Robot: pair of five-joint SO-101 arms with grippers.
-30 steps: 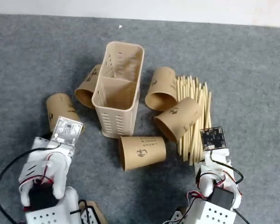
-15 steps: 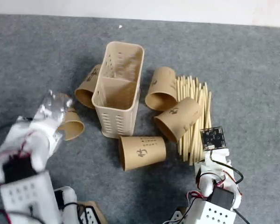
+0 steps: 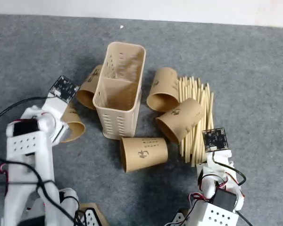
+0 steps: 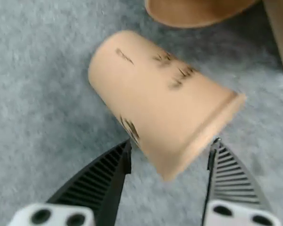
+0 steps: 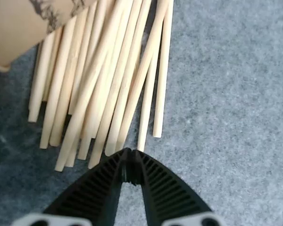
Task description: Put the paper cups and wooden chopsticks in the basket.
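straddling the rim end of a tipped paper cup [image 4: 160, 99], left-centre in the high view beside the basket [image 3: 120, 89], with left gripper [image 4: 170, 143] spread wide. risks crushing it or squirting it off the taper. lower right, with right gripper [image 5: 128, 155] pressed together, just short of the wooden chopsticks [image 5: 104, 84].

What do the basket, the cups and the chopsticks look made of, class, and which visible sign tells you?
Basket: probably plastic, cream and matte; smooth moulded walls with rows of slots.
Cups: brown paper, matte, with print and a rolled rim.
Chopsticks: pale bare wood, possibly bamboo; no gloss visible.
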